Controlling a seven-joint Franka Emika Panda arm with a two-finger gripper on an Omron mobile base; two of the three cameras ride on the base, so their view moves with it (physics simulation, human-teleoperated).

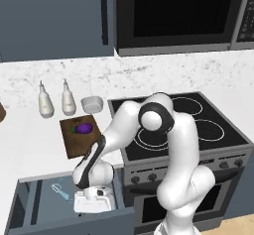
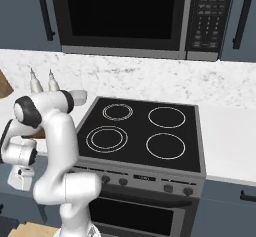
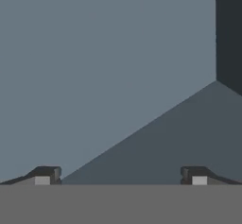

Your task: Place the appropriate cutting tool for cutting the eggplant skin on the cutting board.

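In the left base view, the hand (image 1: pixel 93 203) is seen lowered into an open drawer (image 1: pixel 30 199) below the desk (image 1: pixel 30 135), left of the stove (image 1: pixel 183 125). The peeler (image 1: pixel 60 191), with its light blue handle, lies on the drawer floor just to the left of the hand and apart from it. On the desk above, the cutting board (image 1: pixel 79 142) carries the eggplant (image 1: pixel 84 128) on its far half; the near half is left bare. Two white bottles (image 1: pixel 55 101) and a small white bowl (image 1: pixel 92 103) stand behind the board.

In the right base view, the hand (image 2: pixel 22 177) is seen low at the left edge, beneath the arm's elbow, beside the stove (image 2: pixel 145 131). Whether anything lies between the fingers cannot be told from here.

In the hand view, the two fingertips (image 3: pixel 45 176) are seen spread wide, with only the grey drawer floor and a dark corner between them. The hand is judged released and empty.

The step in hand is judged to be the reach for the peeler. It is best done if the hand is shifted toward the peeler until the handle is centred between the fingertips, and if the wrist is turned so that the fingers close across the handle and not along it. The looped head should be avoided, as a grip there would likely slip. The descent should be stopped just above the drawer floor.
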